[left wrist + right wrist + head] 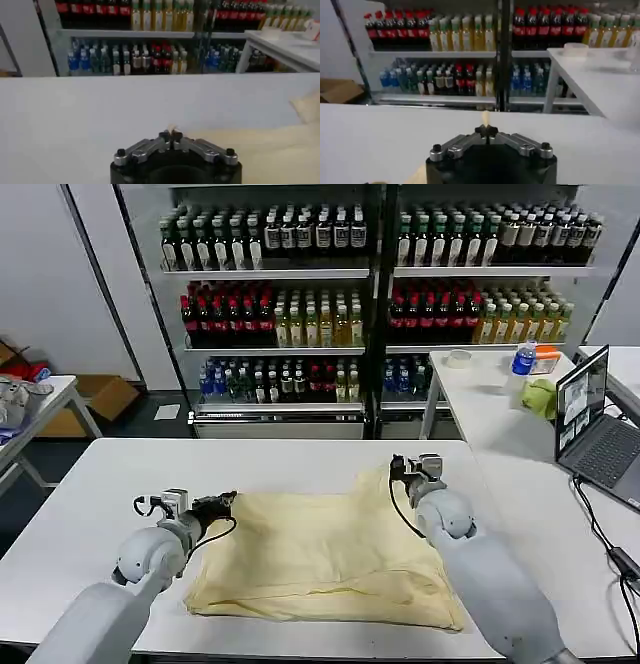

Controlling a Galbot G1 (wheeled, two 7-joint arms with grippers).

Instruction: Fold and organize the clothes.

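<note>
We had the cream T-shirt (325,559) spread flat on the white table (90,494) — left gripper (226,501) pinched shut on its far-left corner, right gripper (397,468) clamped on the far-right corner, lifting it slightly.

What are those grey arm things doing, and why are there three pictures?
They are a robot's two arms. One picture comes from a camera on its head, the other two from cameras on its wrists. On the white table lies a pale yellow soft fabric T-shirt. The left end effector is shut on one far corner, and the right end effector is shut on the other far corner. Each wrist picture shows fingertips pinching a bit of cloth. Drink bottles fill shelves behind.
</note>
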